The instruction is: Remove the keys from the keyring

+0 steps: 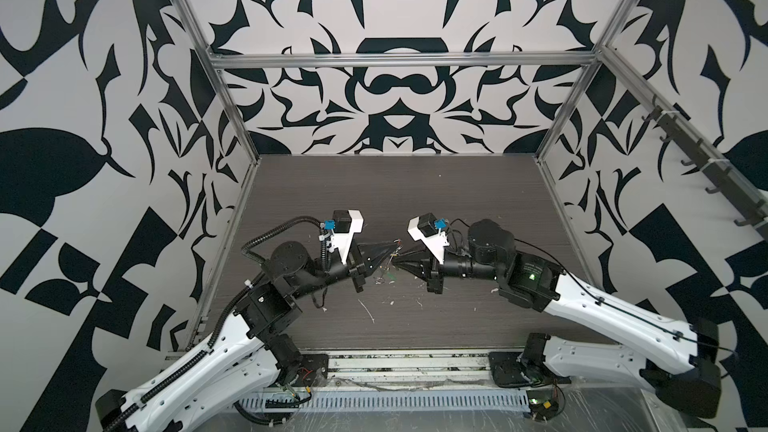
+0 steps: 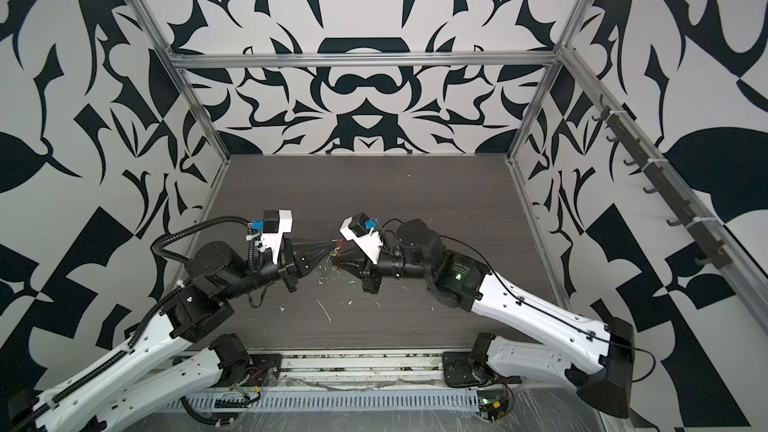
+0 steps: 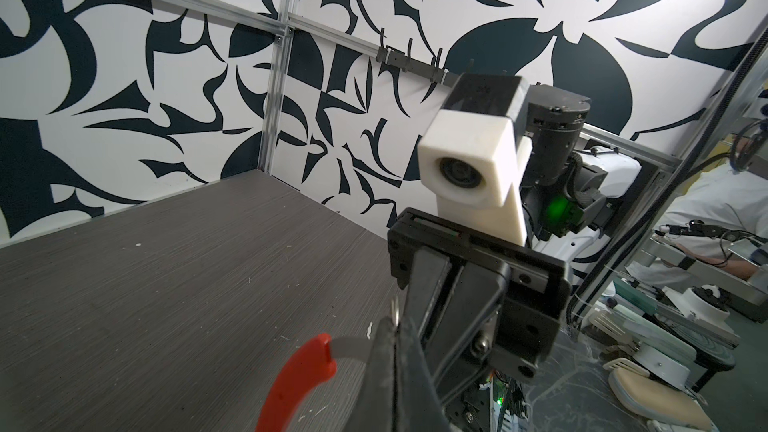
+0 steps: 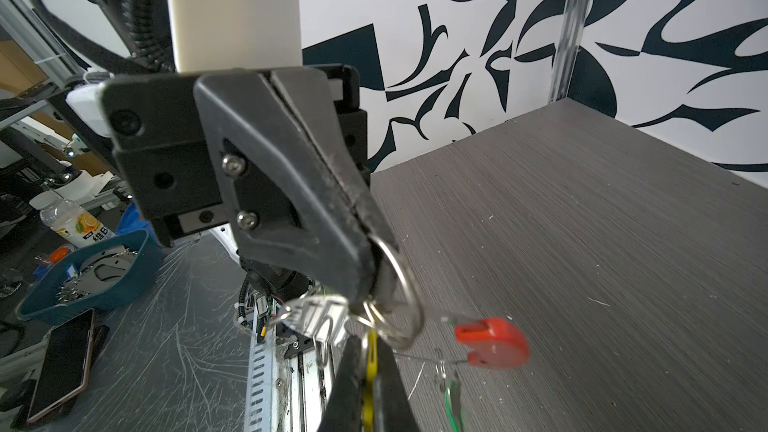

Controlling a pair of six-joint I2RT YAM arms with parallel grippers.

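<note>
**Step in hand: extraction of the first key.**

1. The keyring hangs in the air between the two claws, above the middle of the desk. It does not touch the desk.
2. The left claw is clenched on the keyring where the small metal rings gather. It serves as the anchor.
3. The right claw is clenched on the yellow key; the yellow head sits between its fingers.
4. The green key dangles free below the red sleeve, gripped by neither claw.

**Next move, as judged.** The yellow key appears attached through its small ring. The right claw has to work the key along that ring toward the split while the left claw keeps the loop fixed. A straight pull is likely to drag the whole loop rather than free the key.

**Count.**
- Keys: two (one yellow, one green), neither judged free.
- Keyring: one, with one red sleeve.
- Small rings: several; the exact number cannot be told.
- Claws: two, both clenched.
</note>
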